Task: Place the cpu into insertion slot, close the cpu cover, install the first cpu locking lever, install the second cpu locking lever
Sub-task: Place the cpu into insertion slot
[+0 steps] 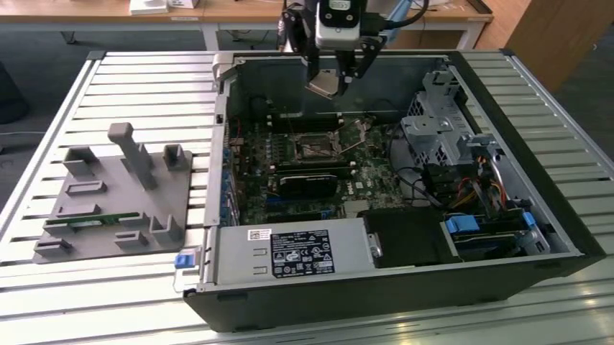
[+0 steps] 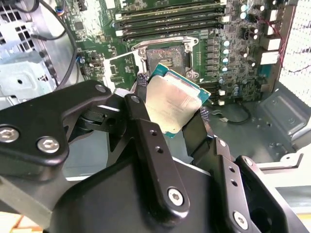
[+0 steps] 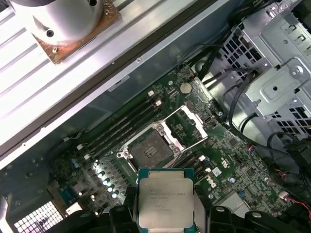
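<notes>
I'm clamping my pincer (image 1: 333, 77) on the cpu (image 1: 324, 86): flat square chip, dull silvery-beige top, green rim, tilted. I'm holding it top centre of the exterior view, above the open insertion slot (image 1: 314, 149).

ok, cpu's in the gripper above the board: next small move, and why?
Probably a short, slow descent toward the insertion slot. The gripper is shut on the cpu, which hangs above the motherboard, apart from the slot. The slot's dark centre is bare and the cpu cover is swung open beside it, so nothing seems to block the way down.
</notes>
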### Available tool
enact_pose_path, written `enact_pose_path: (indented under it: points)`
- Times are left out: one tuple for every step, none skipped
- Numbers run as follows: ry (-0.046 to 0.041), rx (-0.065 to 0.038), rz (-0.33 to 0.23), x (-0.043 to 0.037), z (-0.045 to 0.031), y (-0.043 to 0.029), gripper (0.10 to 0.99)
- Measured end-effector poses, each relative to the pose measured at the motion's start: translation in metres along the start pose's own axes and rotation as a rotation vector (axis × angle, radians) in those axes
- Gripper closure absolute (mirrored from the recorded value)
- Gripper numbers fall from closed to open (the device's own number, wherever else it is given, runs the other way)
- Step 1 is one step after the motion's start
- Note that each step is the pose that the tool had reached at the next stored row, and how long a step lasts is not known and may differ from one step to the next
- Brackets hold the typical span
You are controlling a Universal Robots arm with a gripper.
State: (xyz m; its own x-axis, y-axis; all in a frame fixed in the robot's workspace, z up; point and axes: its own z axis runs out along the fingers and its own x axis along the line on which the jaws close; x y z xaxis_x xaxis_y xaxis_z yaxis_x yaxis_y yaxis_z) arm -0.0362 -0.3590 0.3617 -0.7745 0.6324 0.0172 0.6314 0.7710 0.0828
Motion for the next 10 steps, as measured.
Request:
enact_pose_path:
  points:
    - [-0.0009,0.0,0.011,0.0,0.0001,0.0,0.545]
    - [-0.002,0.0,0.024,0.0,0.0001,0.0,0.545]
    - [-0.0033,0.0,0.037,0.0001,0.0003,0.0,0.545]
    - [-0.0045,0.0,0.05,0.0001,0.0003,-0.0001,0.545]
    - [-0.0057,-0.001,0.063,0.0001,0.0004,-0.0001,0.545]
    - [-0.007,-0.001,0.076,0.0001,0.0005,-0.0001,0.545]
    - [-0.0081,-0.001,0.089,0.0001,0.0006,-0.0001,0.545]
    - [-0.009,-0.001,0.1,0.0001,0.0006,-0.0002,0.545]
    - [-0.01,-0.001,0.112,0.0002,0.0008,-0.0002,0.545]
    - [-0.0109,-0.001,0.123,0.0002,0.0009,-0.0002,0.545]
